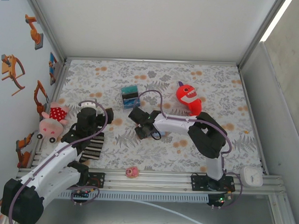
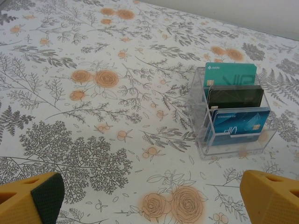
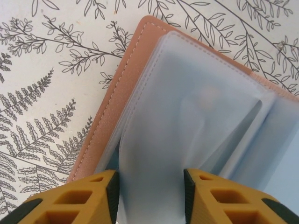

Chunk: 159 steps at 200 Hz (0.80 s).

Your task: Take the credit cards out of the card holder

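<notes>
Two yellow fingers (image 3: 79, 200) of the right gripper (image 3: 150, 196) fill the bottom of the right wrist view, pointing straight down at the card holder (image 3: 112, 98). It lies open on the flowered tablecloth (image 3: 42, 84), its tan stitched cover flat underneath and its cloudy plastic sleeves (image 3: 187, 107) lifting off it. One sleeve runs down between the two pads, which stand partly closed on either side of it. I cannot tell whether they already pinch it or just flank it.

From above, the right arm rises from its base at the near edge, bends at a dark elbow (image 1: 207, 136), and reaches left along a white forearm. Its gripper (image 1: 143, 124) hangs over the middle of the table, covering the card holder.

The left arm slants up from the near left corner, with its wrist (image 1: 88, 118) over the left part of the cloth. The left gripper (image 2: 152, 198) is wide open and holds nothing; its yellow tips (image 2: 32, 198) sit at the two bottom corners of its wrist view. Ahead of it, well apart, stands a clear stand (image 2: 201, 140) holding three upright cards (image 2: 231, 74): teal at the back, black in the middle, blue in front.

Seen from above, that stand (image 1: 130, 96) is just beyond the right gripper. A red monster toy (image 1: 188, 97) sits to the right, a pig toy (image 1: 52, 121) at the left edge, and a small pink toy (image 1: 132, 172) on the near rail.
</notes>
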{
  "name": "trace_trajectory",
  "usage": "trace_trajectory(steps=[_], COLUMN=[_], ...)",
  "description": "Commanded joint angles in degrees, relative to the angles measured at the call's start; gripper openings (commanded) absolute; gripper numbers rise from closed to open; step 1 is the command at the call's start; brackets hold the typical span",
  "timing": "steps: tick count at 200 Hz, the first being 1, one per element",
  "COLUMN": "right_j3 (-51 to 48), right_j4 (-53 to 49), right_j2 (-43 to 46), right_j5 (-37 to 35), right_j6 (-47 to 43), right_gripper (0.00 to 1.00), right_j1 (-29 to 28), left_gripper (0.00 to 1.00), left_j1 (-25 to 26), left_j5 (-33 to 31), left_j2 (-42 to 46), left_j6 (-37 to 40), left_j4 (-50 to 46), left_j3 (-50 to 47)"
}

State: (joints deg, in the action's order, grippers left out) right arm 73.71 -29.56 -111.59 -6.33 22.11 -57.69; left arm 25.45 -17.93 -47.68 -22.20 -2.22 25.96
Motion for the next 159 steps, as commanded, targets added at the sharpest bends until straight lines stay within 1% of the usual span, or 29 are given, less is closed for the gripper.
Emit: trace_trajectory(steps=[1,36,57,121,159], right_j3=[-1.29,-1.61,-2.32,-2.46,-2.87], right_j4=[-1.3,-0.14,1.03,0.15,-0.54], right_j2=[1.58,3.66,5.4,6.56,6.85], right_j5=[-0.52,1.87,2.64,-0.12,-1.8], right_j6=[-0.12,-0.64,-0.49,0.35,1.57], right_gripper=[0.35,0.24,0.21,0.23,0.3], right_j1=[0.02,-0.05,0.0,-0.05,0.12], left_gripper=[0.97,0.97,0.97,0.97,0.97], left_j1=[-0.23,-0.01,0.0,0.14,0.14], left_j5=[1.4,2.69,3.3,3.65,3.6], left_j2=[0.28,1.55,2.5,4.82,5.84], left_j6=[1.32,1.64,1.25,1.1,1.45], left_j4=[-0.69,-1.18,-2.07,-4.33,-4.99], left_j3=[2.06,2.77,3.52,5.57,5.95])
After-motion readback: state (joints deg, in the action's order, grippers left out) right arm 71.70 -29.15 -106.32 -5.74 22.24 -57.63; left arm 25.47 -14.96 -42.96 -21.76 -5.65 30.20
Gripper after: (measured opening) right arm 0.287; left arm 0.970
